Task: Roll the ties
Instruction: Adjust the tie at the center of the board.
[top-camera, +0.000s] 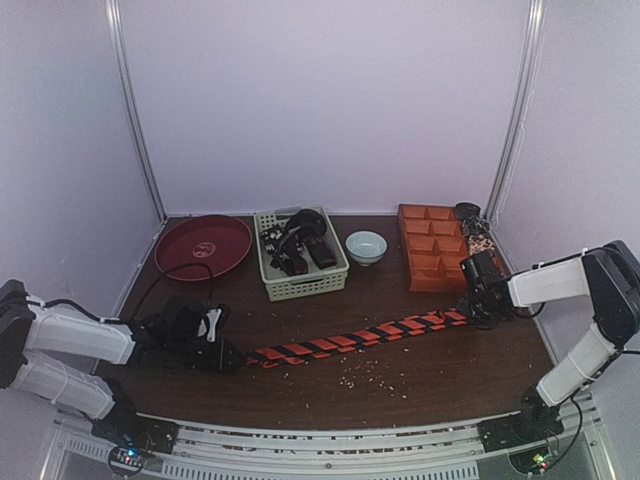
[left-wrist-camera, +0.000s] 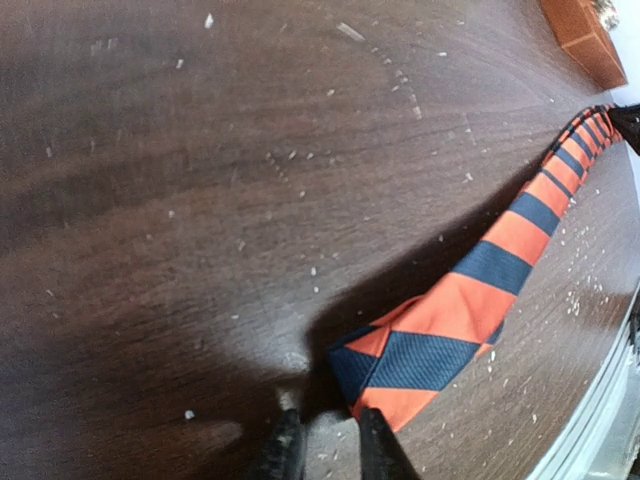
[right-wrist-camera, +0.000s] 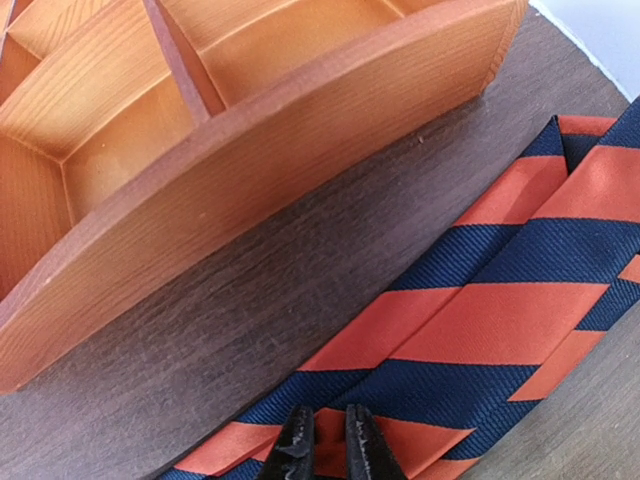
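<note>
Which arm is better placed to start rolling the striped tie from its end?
Probably the right. The right hand is over the striped tie, at its end; the left hand is over bare table, beside the pointed tip.

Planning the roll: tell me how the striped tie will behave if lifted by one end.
Probably floppy: the tie is soft-looking fabric doubled over itself, so a free end should sag. Likely light, being thin and narrow. It may slide easily on the smooth table.
</note>
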